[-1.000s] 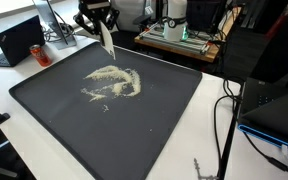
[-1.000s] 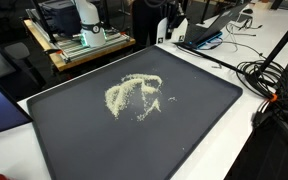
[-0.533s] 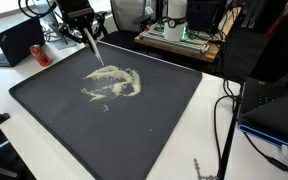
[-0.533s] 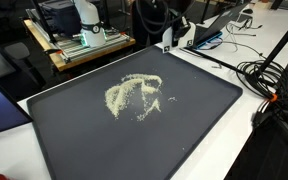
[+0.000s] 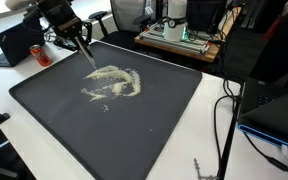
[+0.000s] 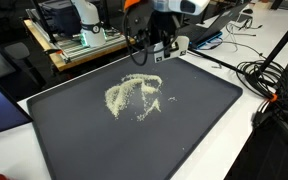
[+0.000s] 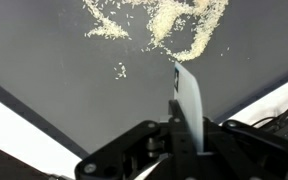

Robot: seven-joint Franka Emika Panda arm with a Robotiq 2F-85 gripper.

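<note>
My gripper point(image 5: 79, 40) is shut on a thin white scraper blade point(image 5: 87, 57) that slants down toward a dark grey mat point(image 5: 164, 120). In the wrist view the blade point(image 7: 187, 100) sticks out from between the black fingers point(image 7: 149, 140), and its tip hangs just short of a scatter of pale grains point(image 7: 169, 25). The grain pile point(image 5: 114, 82) lies in curved streaks on the mat's far half, just right of the blade tip. In the exterior view from the opposite side, the arm point(image 6: 149, 30) stands over the mat's far edge behind the pile point(image 6: 134, 95).
A black laptop point(image 5: 19, 40) sits beyond the mat's far left corner. A wooden cart with equipment point(image 5: 179, 35) stands behind. Black cables point(image 6: 269, 80) trail over the white table point(image 6: 274, 140) beside the mat. Another laptop point(image 5: 279, 110) lies at the right.
The arm has swung left along the mat's far edge and come lower. The blade tip still hangs above the mat beside the grains. The grip stays the same.
</note>
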